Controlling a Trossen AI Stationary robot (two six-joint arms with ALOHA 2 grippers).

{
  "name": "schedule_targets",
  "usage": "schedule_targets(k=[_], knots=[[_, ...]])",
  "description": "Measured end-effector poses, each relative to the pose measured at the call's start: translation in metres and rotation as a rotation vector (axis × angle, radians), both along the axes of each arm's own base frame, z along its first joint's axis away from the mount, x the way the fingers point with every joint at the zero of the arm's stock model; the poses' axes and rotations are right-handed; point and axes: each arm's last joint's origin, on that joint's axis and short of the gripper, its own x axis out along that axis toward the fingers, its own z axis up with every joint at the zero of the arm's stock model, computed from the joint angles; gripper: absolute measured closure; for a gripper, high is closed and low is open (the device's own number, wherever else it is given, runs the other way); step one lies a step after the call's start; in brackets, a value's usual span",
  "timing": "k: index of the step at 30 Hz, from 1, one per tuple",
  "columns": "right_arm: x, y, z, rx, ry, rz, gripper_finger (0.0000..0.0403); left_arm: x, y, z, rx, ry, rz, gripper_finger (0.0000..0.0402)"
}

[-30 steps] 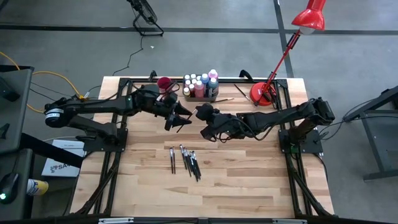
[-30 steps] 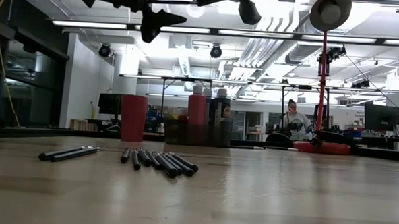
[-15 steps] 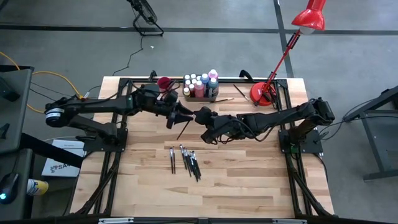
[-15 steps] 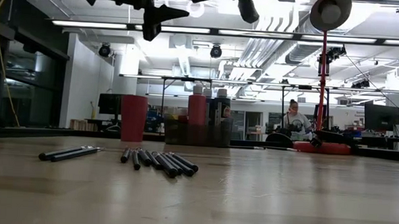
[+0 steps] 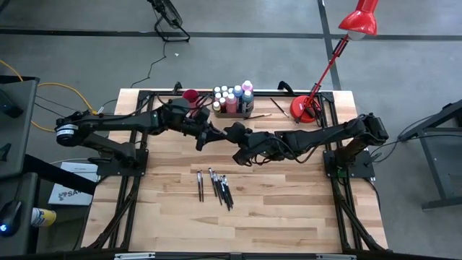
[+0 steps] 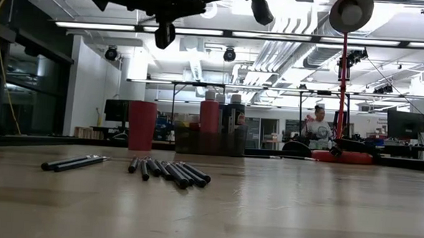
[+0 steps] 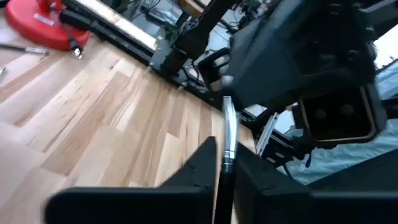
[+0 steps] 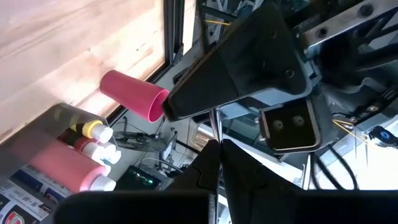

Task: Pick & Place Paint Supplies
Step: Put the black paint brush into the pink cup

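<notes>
- Above the middle of the table [image 5: 289,209], the left gripper [image 5: 214,133] and the right gripper [image 5: 232,134] meet tip to tip in the air, with one paintbrush [image 7: 227,140] between them
- The left wrist view shows that arm's fingers closed narrowly on the brush's dark handle, its metal ferrule pointing toward the other gripper
- The right wrist view shows its own fingers pinched on a thin shaft that runs up to the left gripper, so both appear to be holding the same brush; this looks like a handover in mid-air, and which arm is giving I cannot tell
- Done so far, by the look of it: the paint bottles [image 5: 231,97] stand packed in the grey tray [image 5: 232,113] at the far edge, beside the red cup [image 5: 191,96]
- Left to do: a cluster of loose brushes [image 5: 216,186] lies on the wood nearer the front edge, well apart from the tray, and another brush [image 5: 261,115] lies just beside the tray near the red lamp [image 5: 307,108]
- My judgement is that the bottles are finished and the brushes are only begun
</notes>
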Motion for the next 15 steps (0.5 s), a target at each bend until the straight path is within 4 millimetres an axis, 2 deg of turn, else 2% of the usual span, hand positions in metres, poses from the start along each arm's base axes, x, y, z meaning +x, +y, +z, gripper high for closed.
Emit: schedule_targets(k=[8,15], knots=[[-0.0002,-0.0001,-0.0001,0.016,-0.008,-0.007,0.0400,0.0001,0.0001,0.0009,0.039,-0.015,-0.003,0.0395],[0.0001,0.0001,0.0005,0.169,-0.107,-0.053,0.0374,0.0002,0.0005,0.0010,0.060,-0.018,0.002,0.0397]])
